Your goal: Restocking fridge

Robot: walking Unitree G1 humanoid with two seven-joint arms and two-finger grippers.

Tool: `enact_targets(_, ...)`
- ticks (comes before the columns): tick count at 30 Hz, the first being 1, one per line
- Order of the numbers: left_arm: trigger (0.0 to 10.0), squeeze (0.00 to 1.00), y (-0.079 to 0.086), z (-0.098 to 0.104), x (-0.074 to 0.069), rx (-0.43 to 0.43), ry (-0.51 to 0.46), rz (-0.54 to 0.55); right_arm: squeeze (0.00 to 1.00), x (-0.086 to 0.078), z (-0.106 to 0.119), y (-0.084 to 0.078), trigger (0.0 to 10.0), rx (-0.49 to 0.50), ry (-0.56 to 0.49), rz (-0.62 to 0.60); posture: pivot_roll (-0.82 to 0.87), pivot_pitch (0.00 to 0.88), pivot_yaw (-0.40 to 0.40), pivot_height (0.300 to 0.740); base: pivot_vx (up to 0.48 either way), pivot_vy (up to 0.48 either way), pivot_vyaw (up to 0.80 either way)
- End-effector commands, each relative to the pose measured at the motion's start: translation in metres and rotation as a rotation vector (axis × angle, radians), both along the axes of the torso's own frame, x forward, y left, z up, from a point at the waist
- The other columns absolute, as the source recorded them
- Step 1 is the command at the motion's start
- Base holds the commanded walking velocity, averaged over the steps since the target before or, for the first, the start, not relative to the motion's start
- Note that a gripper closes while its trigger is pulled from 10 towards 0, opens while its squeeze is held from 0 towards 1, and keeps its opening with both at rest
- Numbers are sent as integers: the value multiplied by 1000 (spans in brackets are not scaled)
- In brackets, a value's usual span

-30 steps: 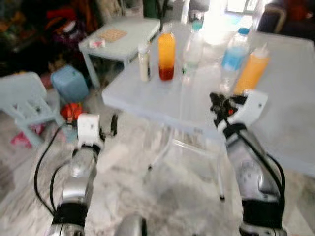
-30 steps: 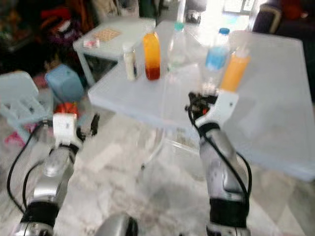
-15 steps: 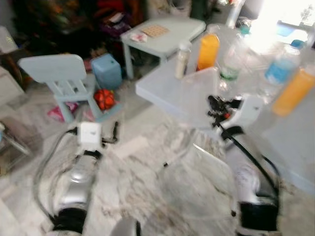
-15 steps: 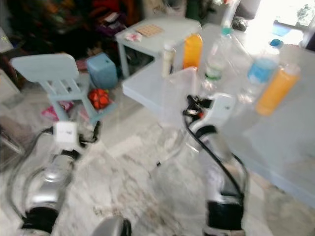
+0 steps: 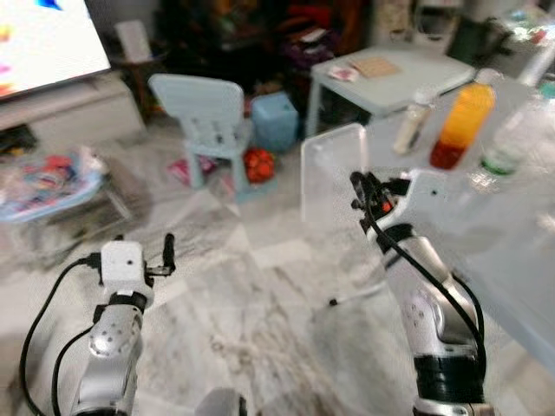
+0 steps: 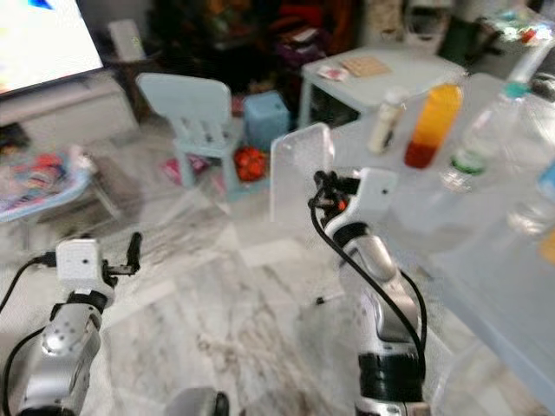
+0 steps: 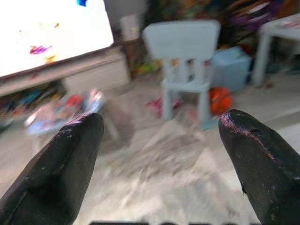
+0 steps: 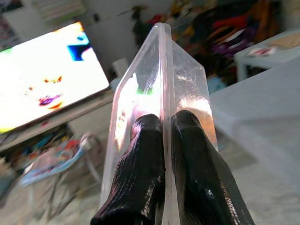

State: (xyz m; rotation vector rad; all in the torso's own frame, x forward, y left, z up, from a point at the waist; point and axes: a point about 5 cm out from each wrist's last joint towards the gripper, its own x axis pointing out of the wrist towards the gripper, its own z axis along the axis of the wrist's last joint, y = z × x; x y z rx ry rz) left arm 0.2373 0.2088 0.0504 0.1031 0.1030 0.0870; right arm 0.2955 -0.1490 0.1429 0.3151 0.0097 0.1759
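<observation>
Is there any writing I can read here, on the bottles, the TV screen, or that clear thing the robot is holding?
No text can be read anywhere.
Orange juice bottle: no legible label.
Clear water bottle: green band, too blurred to read.
Small white bottle: too small and blurred.
TV screen: coloured shapes, overexposed, no words.
Clear plastic tray, clamped in the right gripper: no print visible.
Papers on the small blue table: too small to read.

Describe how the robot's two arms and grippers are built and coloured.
Both arms are silver metal tubes with black bands near the elbow and loose black cables looping alongside. Each wrist ends in a white boxy housing. The left gripper and right gripper each carry two long, rounded, glossy black fingers. A small red spot shows among the right wrist's wiring.
</observation>
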Motion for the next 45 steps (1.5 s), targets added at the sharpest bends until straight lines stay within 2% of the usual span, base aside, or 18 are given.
enact_targets(1,10000,0,0,1,1,9,-4,-2,0,1,-4,-2,10000,8,13,-14,63,0,11,740,0,0,800)
enact_targets(5,10000,0,-4,3,6,4,-4,-15,0,2,-2,-1,10000,9,5,-12,62,0,10,740,0,0,800)
enact_targets(9,10000,0,-16,10,16,-4,-28,-78,0,4,4,2,10000,3,-14,11,54,0,4,740,0,0,800)
enact_targets(26,10000,0,-17,13,23,-11,-25,-85,0,6,6,4,10000,7,-30,20,35,0,26,740,0,0,800)
enact_targets(31,10000,0,-16,14,21,-12,-23,-83,0,6,4,4,10000,6,-25,21,41,0,25,740,0,0,800)
enact_targets(38,10000,0,-7,5,7,-15,11,-63,0,3,-2,0,10000,0,-6,16,42,0,27,740,0,0,800)
enact_targets(42,10000,0,-10,4,7,-32,17,-87,0,2,-5,1,10000,3,6,15,43,0,25,740,0,0,800)
enact_targets(45,10000,0,-13,6,13,-29,10,-92,0,1,-5,4,10000,-1,6,29,43,0,25,740,0,0,800)
